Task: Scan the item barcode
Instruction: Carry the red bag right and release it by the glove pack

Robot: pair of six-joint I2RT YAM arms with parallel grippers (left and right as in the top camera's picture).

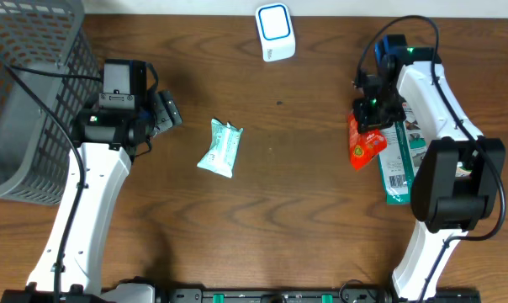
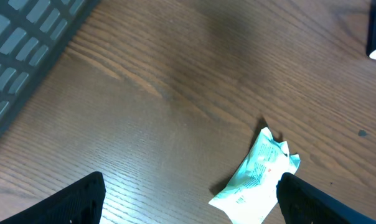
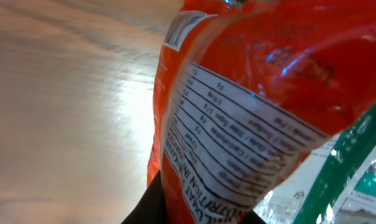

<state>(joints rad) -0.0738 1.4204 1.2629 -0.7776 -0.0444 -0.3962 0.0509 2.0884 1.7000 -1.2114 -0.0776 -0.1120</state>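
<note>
Basket: a grey mesh basket (image 1: 23, 76) stands at the far left of the table (image 1: 279, 219) (a corner of its wall also shows in the left wrist view).
Left end effector: the left end effector (image 1: 166, 112) is just to the right of the basket. Its jaws are wide apart and hold nothing, and the pale green packet shows between its dark fingertips (image 2: 76, 202) in the left wrist view, by the right one.
Pale green packet: the pale green packet (image 1: 220, 147) lies flat on the table, to the right of the left end effector and apart from it.
Scanner: the white scanner (image 1: 275, 32) with a blue ring is at the far edge, near the middle, away from everything else.
Red packet: the red packet (image 1: 363, 141) is on the right side, well apart from the scanner. Its printed nutrition table faces the wrist camera.
Right end effector: the right end effector (image 1: 373, 122) is nearly closed, gripping the red packet at its upper end.
Green and white pack: the green and white pack (image 1: 399, 164) lies just to the right of the red packet, partly under the right arm.
</note>
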